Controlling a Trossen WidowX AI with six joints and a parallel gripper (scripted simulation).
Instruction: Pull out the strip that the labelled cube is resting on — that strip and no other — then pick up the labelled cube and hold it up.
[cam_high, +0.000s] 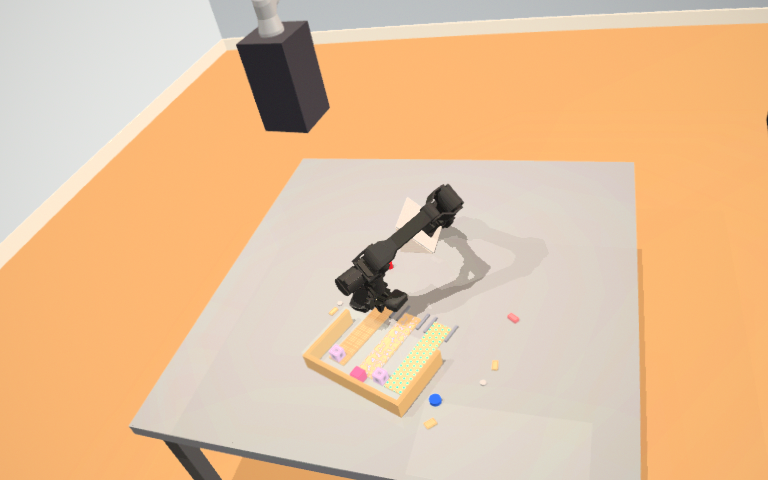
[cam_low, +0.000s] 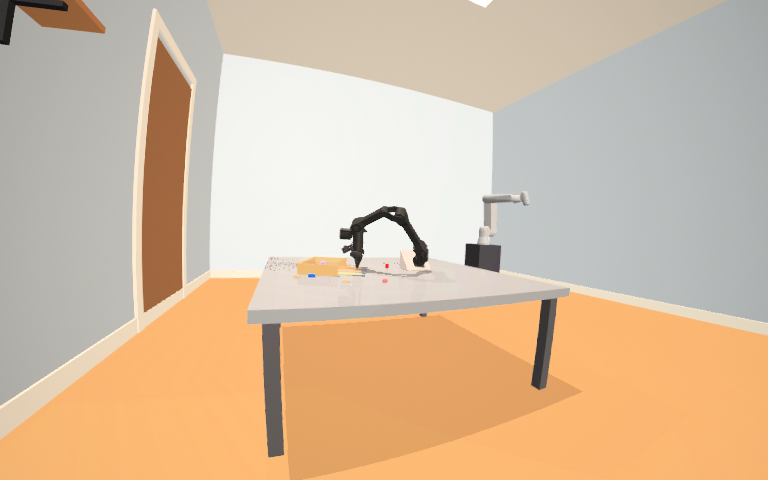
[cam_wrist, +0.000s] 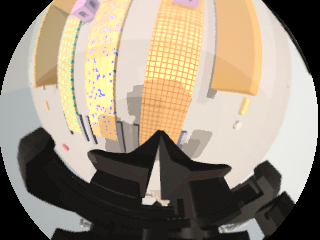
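Observation:
My gripper (cam_high: 380, 310) (cam_low: 357, 266) (cam_wrist: 160, 132) is shut and empty, its tips over the near end of the orange grid strip (cam_high: 362, 336) (cam_wrist: 172, 55). A lilac cube (cam_high: 337, 353) (cam_wrist: 187, 2) with dark marks is at that strip's far end, cut off by the wrist view's top edge. A second marked lilac cube (cam_high: 380, 375) (cam_wrist: 85, 10) lies between the floral middle strip (cam_high: 390, 344) (cam_wrist: 101, 65) and the green-dotted strip (cam_high: 420, 356) (cam_wrist: 69, 75). A plain pink cube (cam_high: 357, 373) is at the middle strip's far end. The labels are too small to read.
A three-sided wooden tray (cam_high: 351, 382) (cam_low: 317, 268) (cam_wrist: 237, 50) surrounds the strips' far ends. Grey bars (cam_high: 422, 321) (cam_wrist: 120, 136) flank their near ends. A blue disc (cam_high: 434, 399) (cam_low: 311, 275), a red block (cam_high: 513, 318) (cam_low: 384, 280) and tan blocks (cam_high: 495, 365) (cam_wrist: 244, 106) lie around. A cream panel (cam_high: 407, 213) stands by the arm's base.

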